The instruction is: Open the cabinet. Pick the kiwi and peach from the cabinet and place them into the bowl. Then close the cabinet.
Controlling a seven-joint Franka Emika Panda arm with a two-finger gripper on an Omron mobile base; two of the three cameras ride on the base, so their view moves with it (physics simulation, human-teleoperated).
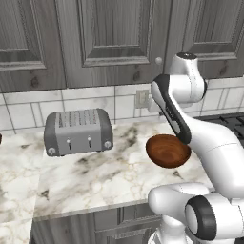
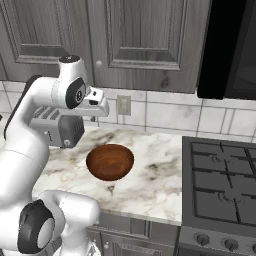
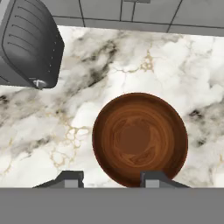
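My claw point(image 3: 111, 179) hangs with nothing between its two dark tips, parted a little, pointing straight down at the round, glossy reddish-brown wooden bowl point(image 3: 140, 139) just below on veined white marble counter point(image 3: 87, 109). Beside it sits the ribbed grey toaster point(image 3: 28, 43). Above me, the wood-grain cabinet point(image 1: 119, 33) doors are closed; my arm is folded high, elbow raised.

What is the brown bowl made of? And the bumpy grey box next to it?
The bowl looks like glossy polished wood: swirly reddish-brown grain shows inside. The box is a toaster, seemingly brushed grey metal, with ribbed sides and shiny silver knobs, though it may be plastic.
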